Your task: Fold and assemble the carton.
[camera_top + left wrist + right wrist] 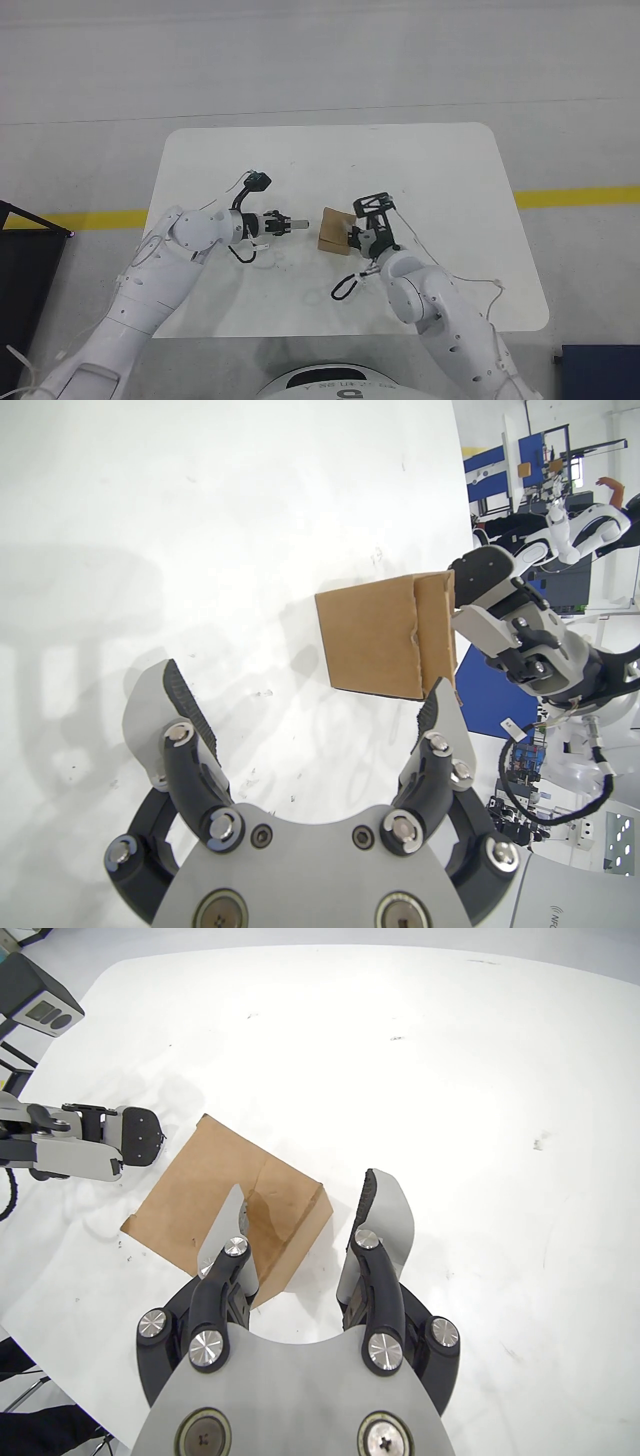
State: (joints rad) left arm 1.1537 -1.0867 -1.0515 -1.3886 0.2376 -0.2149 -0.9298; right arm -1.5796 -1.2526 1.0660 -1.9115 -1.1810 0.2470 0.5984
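1. One carton point(335, 232): brown cardboard, lying near the middle of the table, a little closer to its near edge.
2. One table point(440, 170): white, with four rounded corners.
3. Two arms: the left arm point(190, 232) and the right arm point(420, 290), both coming in over the table's near edge.
4. Two grippers: the left gripper point(306, 674) and the right gripper point(305, 1183), each with two fingers spread apart.
5. One yellow stripe point(575, 197) on the floor, visible past the table's left and right edges.

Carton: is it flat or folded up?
Partly folded. The carton bends at a crease, one panel dropping to the table. Whether its ends are closed, cannot tell.
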